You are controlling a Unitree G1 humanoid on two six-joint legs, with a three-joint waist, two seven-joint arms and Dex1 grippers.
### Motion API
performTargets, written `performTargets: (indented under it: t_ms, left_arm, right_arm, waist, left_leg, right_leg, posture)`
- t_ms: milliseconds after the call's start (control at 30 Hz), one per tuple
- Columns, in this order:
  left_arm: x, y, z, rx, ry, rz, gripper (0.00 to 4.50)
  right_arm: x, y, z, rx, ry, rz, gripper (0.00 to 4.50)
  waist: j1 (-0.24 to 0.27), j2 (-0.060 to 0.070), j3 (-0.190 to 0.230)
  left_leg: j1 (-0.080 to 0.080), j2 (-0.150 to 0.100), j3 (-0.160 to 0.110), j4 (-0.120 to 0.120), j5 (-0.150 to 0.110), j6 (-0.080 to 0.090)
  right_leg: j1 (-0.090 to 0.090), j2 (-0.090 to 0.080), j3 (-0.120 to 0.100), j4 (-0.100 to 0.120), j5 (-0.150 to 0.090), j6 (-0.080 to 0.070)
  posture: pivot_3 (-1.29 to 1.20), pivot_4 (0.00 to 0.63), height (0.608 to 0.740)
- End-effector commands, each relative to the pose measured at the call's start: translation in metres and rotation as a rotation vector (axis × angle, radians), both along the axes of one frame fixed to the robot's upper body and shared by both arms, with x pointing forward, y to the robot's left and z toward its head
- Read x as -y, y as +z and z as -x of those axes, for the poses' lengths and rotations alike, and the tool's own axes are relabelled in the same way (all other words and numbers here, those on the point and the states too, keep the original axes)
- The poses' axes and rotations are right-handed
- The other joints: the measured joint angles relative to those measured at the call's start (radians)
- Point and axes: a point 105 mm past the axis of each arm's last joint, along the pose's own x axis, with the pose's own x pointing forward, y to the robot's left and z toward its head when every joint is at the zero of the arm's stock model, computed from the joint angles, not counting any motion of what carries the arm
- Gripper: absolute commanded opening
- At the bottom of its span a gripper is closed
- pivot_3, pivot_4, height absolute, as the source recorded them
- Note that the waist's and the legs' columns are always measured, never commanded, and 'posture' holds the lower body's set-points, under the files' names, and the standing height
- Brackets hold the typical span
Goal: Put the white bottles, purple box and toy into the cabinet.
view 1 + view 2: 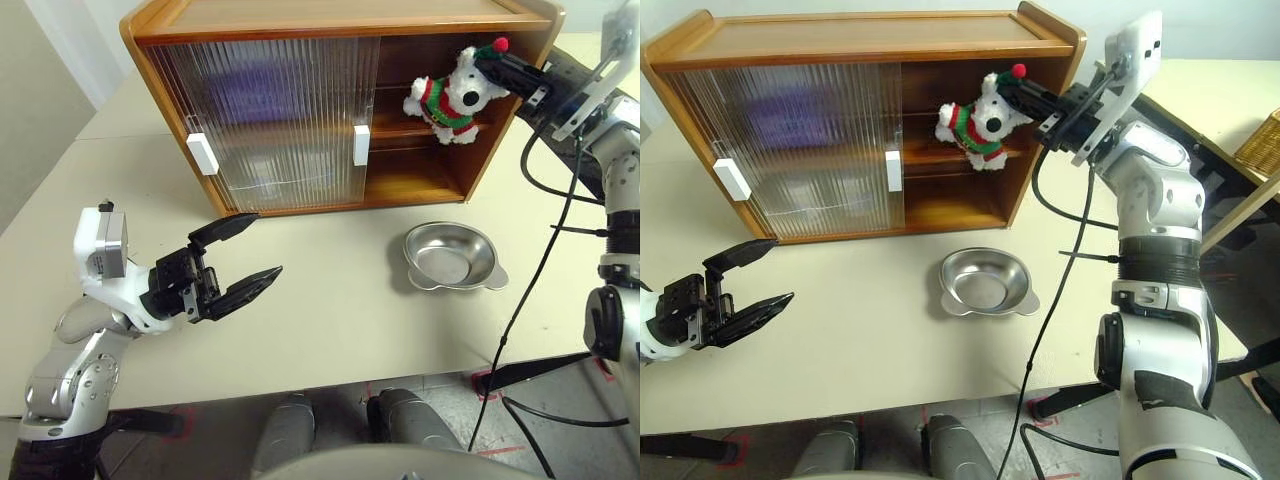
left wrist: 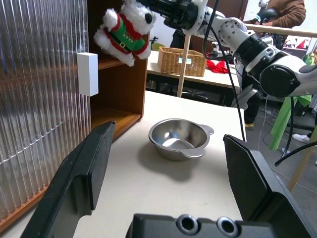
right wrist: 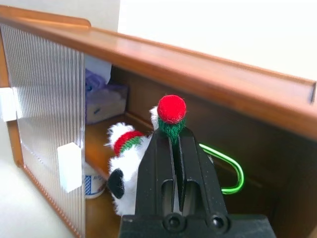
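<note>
While the right gripper [image 3: 174,148] pinches the toy [image 1: 447,98] by its hat, the toy hangs at the cabinet [image 1: 300,30] opening.
Ribbed doors blur the tissue box [image 3: 101,99] and bottle [image 3: 91,182] inside; left gripper [image 1: 245,258] fingers spread, near the table's [image 1: 330,300] left edge.

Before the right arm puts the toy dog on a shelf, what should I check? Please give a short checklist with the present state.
1. Right gripper shut on the toy, held by its hat: ok.
2. Right side of the cabinet open, doors slid left: ok.
3. Toy already resting on the upper shelf: not ok, it hangs in front of it.
4. Purple box inside on the upper shelf: ok.
5. Both white bottles inside: cannot tell, one white bottle shows on the lower shelf.
6. Left gripper open, away from the cabinet: ok.
</note>
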Motion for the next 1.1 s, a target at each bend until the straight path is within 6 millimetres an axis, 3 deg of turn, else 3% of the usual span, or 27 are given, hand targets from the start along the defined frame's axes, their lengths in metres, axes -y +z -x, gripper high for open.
performTargets:
  t_ms: [33,267,533,1100]
  left_arm:
    - [0.000,0.000,0.000,0.005,0.009,-0.016,4.50]
    - [0.000,-0.001,0.001,0.005,0.021,-0.013,4.50]
    - [0.000,0.000,0.001,0.005,0.024,-0.014,4.50]
    - [0.000,0.000,0.002,0.004,0.028,-0.015,4.50]
  right_arm:
    - [-0.001,0.001,-0.005,0.013,-0.019,0.015,0.02]
    - [-0.006,-0.007,-0.025,0.007,-0.096,0.062,0.02]
    - [-0.019,-0.013,-0.041,0.005,-0.150,0.095,0.02]
    - [-0.036,0.001,-0.046,-0.023,-0.097,-0.078,0.02]
  waist:
    - [0.000,0.000,0.000]
    - [0.002,0.000,0.000]
    - [-0.001,0.001,0.000]
    - [-0.015,0.003,0.001]
  left_leg:
    - [0.000,0.000,0.000,0.000,0.000,0.000]
    - [0.000,0.002,-0.003,0.000,0.000,0.000]
    - [0.000,0.005,-0.002,-0.001,0.000,0.000]
    - [0.000,0.006,-0.002,-0.003,0.002,0.003]
  right_leg:
    - [0.000,0.000,0.000,0.000,0.000,0.000]
    - [-0.001,-0.001,0.000,0.000,0.004,0.003]
    - [-0.002,-0.001,0.000,0.000,0.004,-0.004]
    - [-0.005,0.002,0.002,0.000,0.007,-0.007]
  posture:
    - [0.01,0.062,0.740]
    - [0.02,0.065,0.740]
    - [0.02,0.070,0.740]
    - [0.03,0.069,0.740]
